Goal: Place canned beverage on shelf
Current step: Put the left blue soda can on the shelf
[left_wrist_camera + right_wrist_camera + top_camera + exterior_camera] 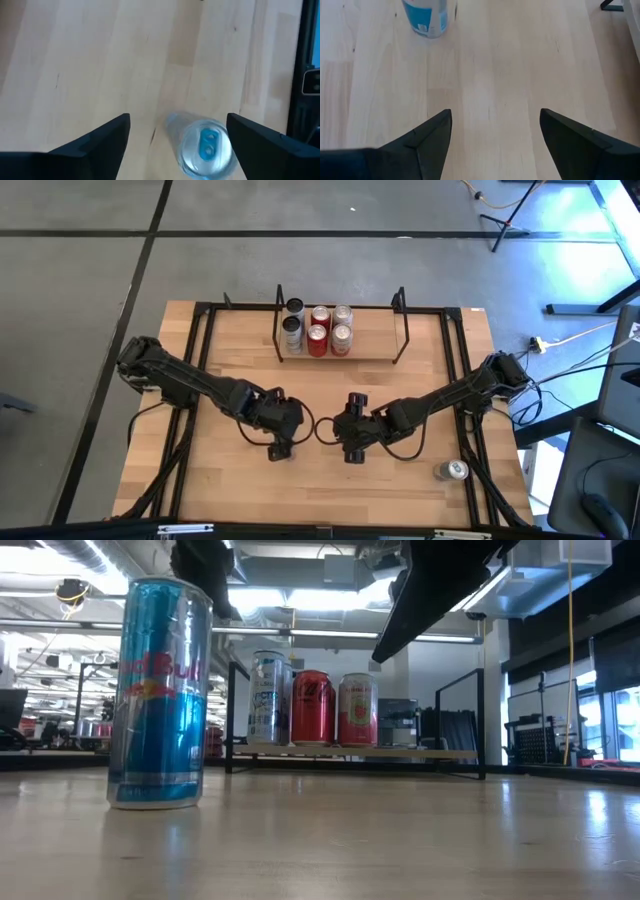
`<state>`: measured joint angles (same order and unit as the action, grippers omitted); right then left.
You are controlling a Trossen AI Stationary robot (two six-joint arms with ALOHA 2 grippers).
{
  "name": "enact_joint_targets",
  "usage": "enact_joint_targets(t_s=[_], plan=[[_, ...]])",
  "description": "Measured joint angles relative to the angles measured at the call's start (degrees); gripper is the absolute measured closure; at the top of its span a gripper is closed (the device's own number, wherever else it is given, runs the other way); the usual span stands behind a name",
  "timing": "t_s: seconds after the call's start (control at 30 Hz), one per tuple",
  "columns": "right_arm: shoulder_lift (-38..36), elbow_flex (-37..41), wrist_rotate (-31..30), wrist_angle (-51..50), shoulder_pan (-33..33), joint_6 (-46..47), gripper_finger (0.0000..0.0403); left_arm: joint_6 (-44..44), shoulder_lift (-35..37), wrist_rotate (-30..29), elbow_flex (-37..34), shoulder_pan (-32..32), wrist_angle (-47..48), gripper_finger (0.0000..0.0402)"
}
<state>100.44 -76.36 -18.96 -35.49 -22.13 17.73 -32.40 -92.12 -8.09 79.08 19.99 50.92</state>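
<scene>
A blue and silver can (160, 690) stands upright on its base on the wood table, near the front. My left gripper (280, 448) hangs open just above it. In the left wrist view the can's top (205, 145) shows between the two spread fingers, which touch nothing. The gripper hides the can in the high view. My right gripper (352, 452) is open and empty over bare table beside it; its wrist view shows the can farther off (427, 17). The shelf (375, 340) stands at the table's far middle with several cans (318, 330) on its board.
A silver can (452, 471) stands at the table's near right, beside the black rail (470, 450). Black rails run along both table sides. The shelf board has free room on its right half. The two grippers are close together at mid-table.
</scene>
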Motion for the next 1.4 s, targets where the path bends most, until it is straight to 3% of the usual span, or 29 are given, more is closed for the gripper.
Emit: enact_joint_targets(t_s=[0.2,0.3,0.57,0.67,0.97,1.4], plan=[[0.0,0.0,1.3,3.7,0.0,4.7,0.0116,-0.8,1.3,-4.5,6.1,3.6,8.5,0.0080],[0.0,0.0,4.6,7.5,0.0,7.9,0.0116,-4.1,4.4,-7.7,6.3,7.7,9.2,0.0080],[2.1,1.8,6.6,28.8,0.0,3.3,0.0116,-19.8,10.5,-17.4,-4.9,19.6,6.9,0.0079],[4.7,2.1,6.5,34.1,0.0,2.7,0.0116,-23.7,10.6,-18.2,-9.5,21.6,2.8,0.0079],[12.0,2.1,3.8,50.5,0.8,-1.7,0.0116,-26.0,10.6,-20.2,-22.8,21.1,-15.6,0.0079],[17.9,2.1,4.1,56.0,2.4,-1.7,0.0116,-23.1,10.6,-20.9,-25.6,17.6,-17.6,0.0079]])
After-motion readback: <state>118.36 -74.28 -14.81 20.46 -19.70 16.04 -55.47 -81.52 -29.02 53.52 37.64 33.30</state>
